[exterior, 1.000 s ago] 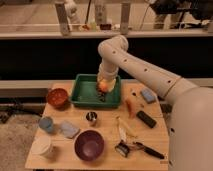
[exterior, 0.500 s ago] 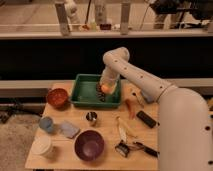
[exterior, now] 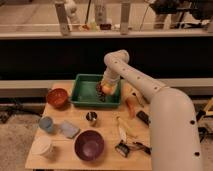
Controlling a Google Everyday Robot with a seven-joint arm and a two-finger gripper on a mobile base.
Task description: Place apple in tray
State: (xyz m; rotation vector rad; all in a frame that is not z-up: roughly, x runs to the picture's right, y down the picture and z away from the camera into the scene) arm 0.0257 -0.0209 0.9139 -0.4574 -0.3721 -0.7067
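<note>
1. The apple (exterior: 108, 88) is inside the outline of the tray (exterior: 80, 96), in its right half and close to the right wall. Whether it touches the floor of the tray or hangs just over it, I cannot tell.
2. The gripper (exterior: 104, 91) reaches down into the tray from above. Its fingers are pinching the apple, which shows yellow-orange at their tips.
3. The white arm (exterior: 132, 80) bends over the back right corner of the tray. It then runs down to the right front, where it hides the right edge of the table (exterior: 105, 127).
4. The tray is green and stands at the back middle of the table.
5. A red bowl (exterior: 57, 97) stands just beside the tray, on its left.
6. A metal cup (exterior: 91, 118) stands upright in front of the tray, a little apart from it.
7. A purple bowl (exterior: 89, 145) stands nearer the front edge, below the metal cup.
8. At the left front there are three things: a blue cup (exterior: 46, 124), a grey cloth (exterior: 69, 129) just right of it, and a white cup (exterior: 44, 147) near the corner.
9. An orange long thing (exterior: 131, 106) lies near the front right corner of the tray, and a black block (exterior: 143, 117) lies beside it.
10. A pale long thing (exterior: 122, 131) lies right of the purple bowl, and a black tool (exterior: 127, 148) lies in front of it.
</note>
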